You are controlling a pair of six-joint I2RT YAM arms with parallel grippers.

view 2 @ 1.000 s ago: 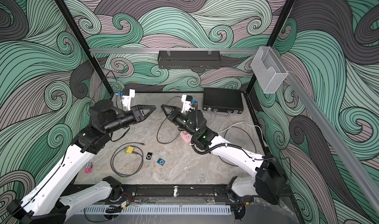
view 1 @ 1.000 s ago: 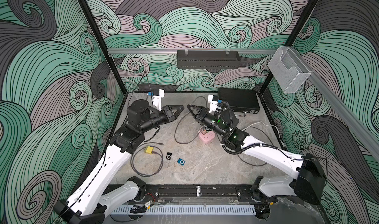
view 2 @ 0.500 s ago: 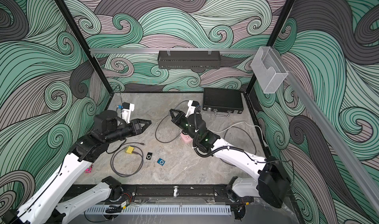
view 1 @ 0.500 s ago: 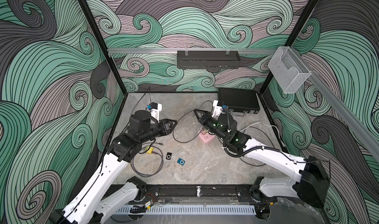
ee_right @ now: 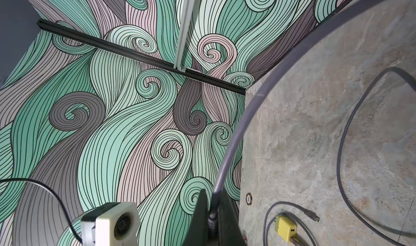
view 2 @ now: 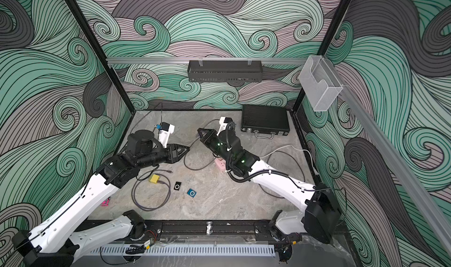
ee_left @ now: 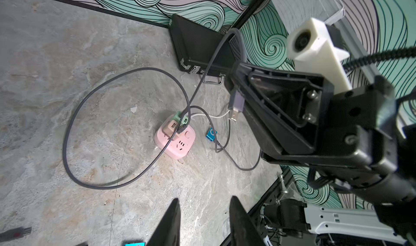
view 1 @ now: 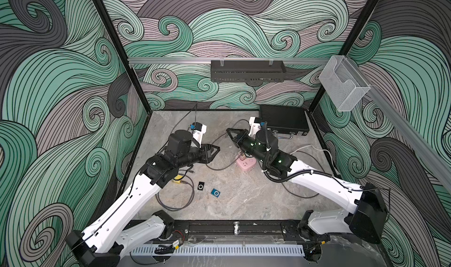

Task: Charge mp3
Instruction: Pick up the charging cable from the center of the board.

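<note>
On the marbled tabletop (view 1: 256,204), the blue mp3 (view 1: 215,193) lies flat at lower centre, turned diagonally, with no clear long axis. Your right gripper (view 1: 229,131) pinches the grey cable (ee_right: 234,130) just behind its plug (ee_left: 236,103), which hangs tip-down. Your left gripper (view 1: 218,149) is spread and empty. You're at the plug-carrying step, I judge; next, bring your left gripper to the plug.
</note>
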